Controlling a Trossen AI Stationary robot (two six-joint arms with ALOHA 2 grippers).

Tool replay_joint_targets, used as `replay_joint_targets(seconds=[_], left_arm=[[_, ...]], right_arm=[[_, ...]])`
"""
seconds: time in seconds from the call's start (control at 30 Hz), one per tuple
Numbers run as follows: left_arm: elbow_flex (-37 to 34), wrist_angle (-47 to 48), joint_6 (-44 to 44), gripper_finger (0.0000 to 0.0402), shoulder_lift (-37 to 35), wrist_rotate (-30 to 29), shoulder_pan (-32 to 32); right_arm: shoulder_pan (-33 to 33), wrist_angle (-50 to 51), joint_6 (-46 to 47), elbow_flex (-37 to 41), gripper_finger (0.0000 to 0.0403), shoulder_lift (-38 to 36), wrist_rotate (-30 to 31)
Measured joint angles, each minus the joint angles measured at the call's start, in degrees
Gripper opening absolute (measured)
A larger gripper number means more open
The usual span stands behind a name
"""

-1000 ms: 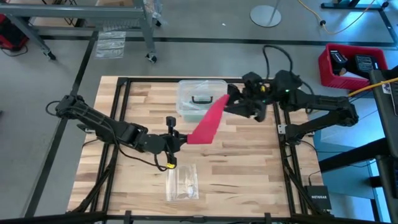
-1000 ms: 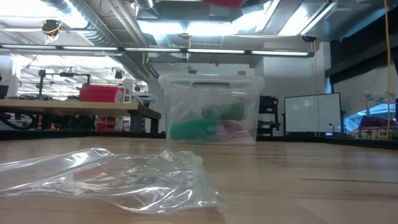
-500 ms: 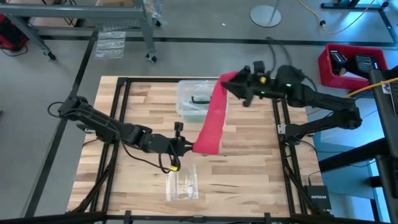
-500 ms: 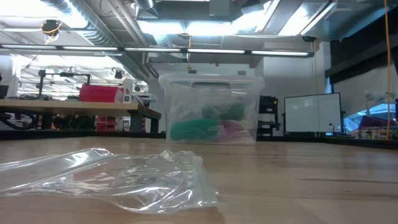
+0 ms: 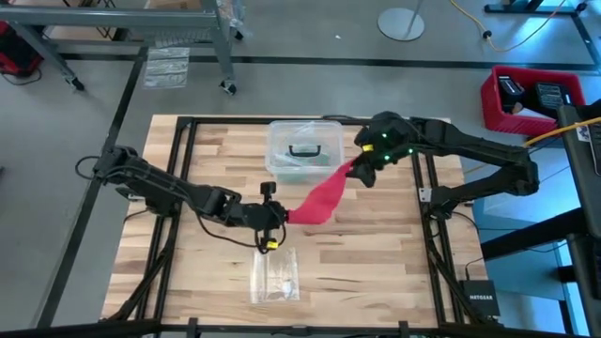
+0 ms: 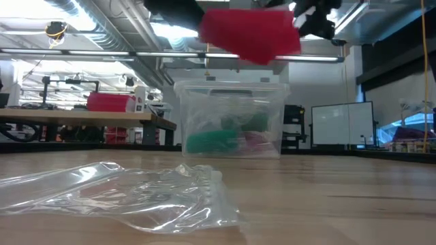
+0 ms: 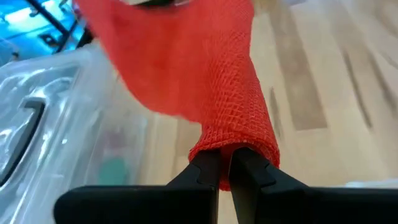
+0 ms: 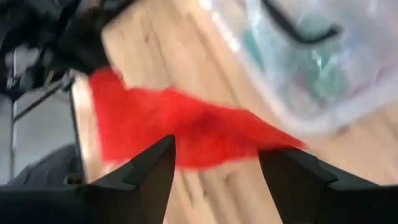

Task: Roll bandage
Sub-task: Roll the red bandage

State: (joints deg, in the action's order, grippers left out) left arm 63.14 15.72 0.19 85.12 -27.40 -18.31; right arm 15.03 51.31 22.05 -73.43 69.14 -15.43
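The red bandage [image 5: 319,194] hangs in the air as a slack band between my two grippers, in front of the clear plastic box [image 5: 302,150]. My left gripper [image 5: 285,215] is shut on its near left end. My right gripper [image 5: 357,169] has the far right end beside the box's right corner, its fingers standing wide apart. In the low view the bandage [image 6: 248,34] shows high above the table. The left wrist view shows the mesh fabric [image 7: 205,81] rising away from the fingers. My left gripper pinches the gathered end of the bandage [image 7: 233,142] between its two fingertips, coming from the table's left and slanting down. That end is bunched into a narrow fold and is clear of the table. My right gripper holds the bandage's other end [image 8: 214,134] between its widely spread fingers [image 8: 155,165], slanting down from the far right. Blur hides the exact place of contact. The band runs slack from there toward the left gripper.
The clear box with a black handle [image 5: 302,148] stands at the table's far middle and holds green and red things [image 6: 225,141]. A small clear plastic bag [image 5: 275,277] lies near the front edge. Bare wood [image 5: 376,263] lies to the right of the bag.
My right gripper first rose toward the far edge, stretching the bandage long, then tipped downward and sank toward the box's right corner. The bandage came down with it, slackened, and now shows in the low view. My left gripper edged right and lower, keeping its hold.
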Motion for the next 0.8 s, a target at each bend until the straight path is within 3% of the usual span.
replay_joint_targets(seconds=[0.13,0.3,0.47,0.8], left_arm=[[0.0,-1.6,0.9,0.001,0.0,1.6,0.5],[0.0,-1.8,1.3,0.001,0.0,8.3,0.4],[1.4,-3.5,3.1,0.001,-1.3,8.6,-0.1],[7.9,-5.4,7.2,0.0011,-5.7,7.9,2.4]], right_arm=[[0.0,3.5,0.0,0.0,0.0232,-1.2,-1.8],[0.0,2.4,-2.6,0.0,0.0232,-3.0,4.7],[-2.1,2.4,-6.8,0.0,0.0232,-4.0,9.6],[-15.3,-6.0,-13.0,2.8,0.0232,-11.0,21.5]])
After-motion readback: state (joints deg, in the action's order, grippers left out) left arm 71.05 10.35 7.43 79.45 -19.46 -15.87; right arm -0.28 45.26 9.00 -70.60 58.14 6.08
